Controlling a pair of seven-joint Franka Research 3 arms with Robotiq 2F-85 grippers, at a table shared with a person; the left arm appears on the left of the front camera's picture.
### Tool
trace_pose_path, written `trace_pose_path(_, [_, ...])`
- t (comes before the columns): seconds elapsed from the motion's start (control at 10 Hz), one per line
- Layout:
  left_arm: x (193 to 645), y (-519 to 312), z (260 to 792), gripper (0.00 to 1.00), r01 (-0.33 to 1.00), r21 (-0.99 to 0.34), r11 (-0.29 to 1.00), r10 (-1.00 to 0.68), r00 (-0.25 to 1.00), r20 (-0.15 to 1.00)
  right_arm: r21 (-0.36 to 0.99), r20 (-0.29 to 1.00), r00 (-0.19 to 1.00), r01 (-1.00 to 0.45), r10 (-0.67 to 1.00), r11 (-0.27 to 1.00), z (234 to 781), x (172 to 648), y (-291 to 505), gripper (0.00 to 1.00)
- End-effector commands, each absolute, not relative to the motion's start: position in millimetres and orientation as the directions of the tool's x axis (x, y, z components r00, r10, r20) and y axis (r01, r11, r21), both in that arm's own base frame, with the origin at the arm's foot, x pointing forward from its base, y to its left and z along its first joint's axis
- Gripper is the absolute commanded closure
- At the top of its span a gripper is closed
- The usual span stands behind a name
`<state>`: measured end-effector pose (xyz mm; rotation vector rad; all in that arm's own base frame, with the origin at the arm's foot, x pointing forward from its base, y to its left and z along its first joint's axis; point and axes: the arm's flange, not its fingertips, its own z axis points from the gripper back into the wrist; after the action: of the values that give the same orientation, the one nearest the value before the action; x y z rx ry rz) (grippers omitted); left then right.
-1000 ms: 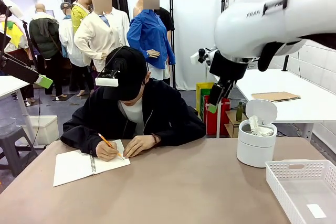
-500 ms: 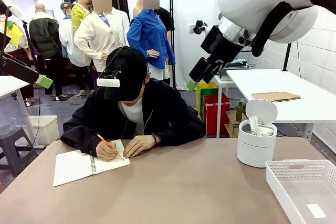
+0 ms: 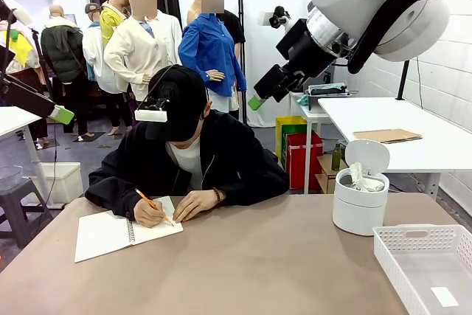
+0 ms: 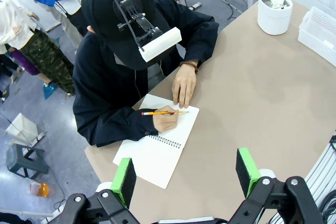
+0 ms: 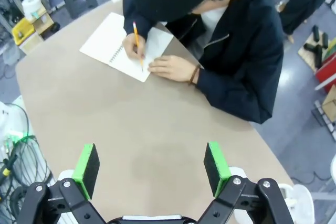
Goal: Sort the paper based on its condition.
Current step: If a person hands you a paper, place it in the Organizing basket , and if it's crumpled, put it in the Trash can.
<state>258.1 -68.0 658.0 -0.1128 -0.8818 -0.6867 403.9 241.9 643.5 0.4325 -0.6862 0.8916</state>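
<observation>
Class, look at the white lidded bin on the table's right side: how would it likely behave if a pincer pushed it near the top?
The bin stands upright and taller than wide, so a high push may tip it. Its flipped-up lid looks thin and might swing. With crumpled paper inside, it is probably light and would slide easily.

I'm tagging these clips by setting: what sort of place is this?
Likely an indoor robot test or demo space, not a home. A person writes in a notebook at a brown table; partition walls, another white worktable and storage crates stand behind.
</observation>
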Motion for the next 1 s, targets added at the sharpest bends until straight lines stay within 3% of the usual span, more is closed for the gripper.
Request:
trace_pose_path(0.0, [258.4, -67.4, 658.5, 0.0, 0.594, 0.181, 0.784, -0.505, 0.439, 0.743, 0.072, 0.756, 0.396, -0.842, 0.522, 0.535, 636.9, 397.1, 235.5, 0.0])
trace_pose_path(0.9, [258.4, -67.4, 658.5, 0.0, 0.594, 0.181, 0.784, -0.505, 0.439, 0.743, 0.061, 0.756, 0.424, -0.805, 0.499, 0.59, 649.8, 400.5, 239.0, 0.0])
